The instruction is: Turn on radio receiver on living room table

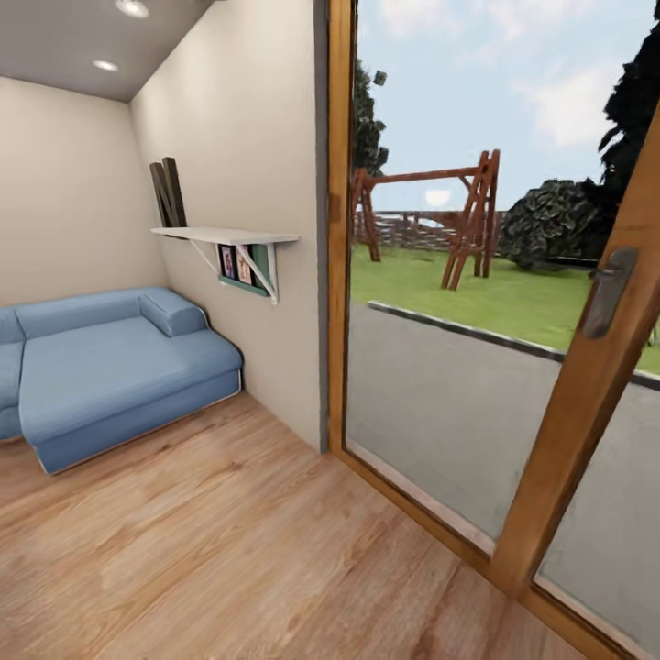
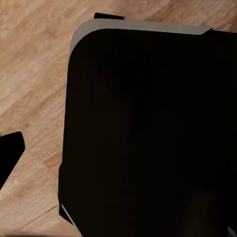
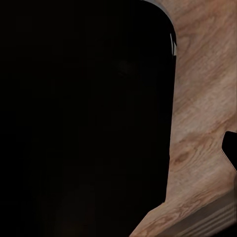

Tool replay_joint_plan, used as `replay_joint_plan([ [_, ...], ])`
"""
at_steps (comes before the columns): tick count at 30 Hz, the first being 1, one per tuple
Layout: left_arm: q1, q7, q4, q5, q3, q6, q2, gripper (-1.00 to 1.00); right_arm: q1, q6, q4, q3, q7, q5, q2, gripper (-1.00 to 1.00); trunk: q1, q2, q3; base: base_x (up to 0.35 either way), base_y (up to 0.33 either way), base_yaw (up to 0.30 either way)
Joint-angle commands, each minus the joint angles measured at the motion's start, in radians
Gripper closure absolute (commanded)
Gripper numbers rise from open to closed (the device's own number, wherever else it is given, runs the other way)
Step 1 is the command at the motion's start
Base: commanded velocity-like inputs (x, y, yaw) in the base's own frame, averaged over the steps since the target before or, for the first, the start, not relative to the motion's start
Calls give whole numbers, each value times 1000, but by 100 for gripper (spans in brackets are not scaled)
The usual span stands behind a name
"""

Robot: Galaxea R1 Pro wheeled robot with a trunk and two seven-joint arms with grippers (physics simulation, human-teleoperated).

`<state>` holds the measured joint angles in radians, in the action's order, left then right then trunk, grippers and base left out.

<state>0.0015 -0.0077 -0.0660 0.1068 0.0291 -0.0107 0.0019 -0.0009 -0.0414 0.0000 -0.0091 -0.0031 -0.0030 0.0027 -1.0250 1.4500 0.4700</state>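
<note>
Room: I see the living room from my head camera, with a light wood plank floor (image 1: 229,550) and beige walls
Sofa: a light blue sofa (image 1: 101,367) stands on the floor against the far wall, in the corner at the left of the head view
Shelf: a white shelf (image 1: 225,236) on brackets is fixed to the side wall above and beside the sofa's end; dark tilted slabs (image 1: 168,192) stand on it, and a green-framed board (image 1: 246,268) with small pictures hangs under it
Door: a wood-framed glass door (image 1: 587,385) takes up the right of the head view, with a dark handle (image 1: 608,291) on its frame
Outside: through the glass I note a grey paved strip, a lawn, a red-brown swing frame (image 1: 463,220), a fence and dark trees
Ceiling: two round recessed lights (image 1: 131,7) are lit
Left wrist: a large black rounded body (image 2: 148,133) with a pale edge sits over the plank floor (image 2: 34,74)
Right wrist: a similar black body (image 3: 84,118) over the floor (image 3: 202,108)
Left claw: I cannot tell how it stands
Right claw: I cannot tell how it stands
Radio: its place cannot be told from these views
</note>
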Motion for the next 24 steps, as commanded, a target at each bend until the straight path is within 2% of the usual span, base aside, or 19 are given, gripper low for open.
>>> replay_joint_plan([
  [1,0,0,0,0,0,0,0,-100,0,0,0,0,0,0,0,-100,0,0,0,0,0,272],
  [18,0,0,0,1,0,0,1,-100,0,0,0,0,0,-1,-1,-100,0,0,0,0,0,271],
  [24,0,0,0,1,0,0,1,-100,1,6,0,1,1,-4,-1,-100,0,0,0,0,0,120],
])
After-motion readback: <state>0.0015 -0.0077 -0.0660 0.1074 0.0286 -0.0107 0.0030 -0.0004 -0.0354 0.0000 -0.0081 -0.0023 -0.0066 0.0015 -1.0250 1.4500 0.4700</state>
